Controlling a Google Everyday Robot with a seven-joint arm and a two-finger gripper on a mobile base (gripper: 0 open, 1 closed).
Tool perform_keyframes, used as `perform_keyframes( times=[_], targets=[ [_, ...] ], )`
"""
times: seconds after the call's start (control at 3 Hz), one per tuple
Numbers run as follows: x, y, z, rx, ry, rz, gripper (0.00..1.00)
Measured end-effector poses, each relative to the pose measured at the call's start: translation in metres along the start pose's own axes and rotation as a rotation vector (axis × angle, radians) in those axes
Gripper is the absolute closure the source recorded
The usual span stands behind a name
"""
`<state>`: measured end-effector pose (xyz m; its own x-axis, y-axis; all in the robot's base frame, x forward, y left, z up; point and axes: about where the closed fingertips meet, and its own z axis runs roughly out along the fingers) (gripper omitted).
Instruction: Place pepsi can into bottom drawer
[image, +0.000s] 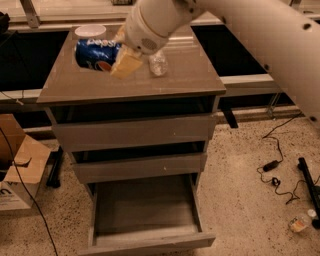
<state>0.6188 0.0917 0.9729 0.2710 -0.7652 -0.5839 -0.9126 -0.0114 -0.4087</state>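
Observation:
My gripper (120, 54) is shut on the blue pepsi can (96, 54) and holds it on its side in the air above the left part of the cabinet top (190, 75). One tan finger (126, 64) shows across the can's right end. The bottom drawer (145, 240) is pulled open below, a wide shallow box with nothing visible inside. The two drawers above it are closed.
A white bowl (90, 31) stands at the back left of the cabinet top and a clear plastic bottle (158, 64) lies near its middle. A cardboard box (20, 170) stands on the floor at left. Cables (272, 167) lie on the floor at right.

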Motion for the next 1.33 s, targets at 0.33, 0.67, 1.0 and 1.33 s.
perform_keyframes(
  times=[0.33, 0.67, 1.0, 1.33],
  targets=[
    [0.034, 0.064, 0.023, -0.087, 0.015, 0.108, 1.0],
    [0.083, 0.129, 0.07, -0.2, 0.032, 0.2, 1.0],
    [0.158, 0.195, 0.14, -0.291, 0.029, 0.338, 1.0],
    [0.159, 0.195, 0.14, -0.291, 0.029, 0.339, 1.0]
  ],
)
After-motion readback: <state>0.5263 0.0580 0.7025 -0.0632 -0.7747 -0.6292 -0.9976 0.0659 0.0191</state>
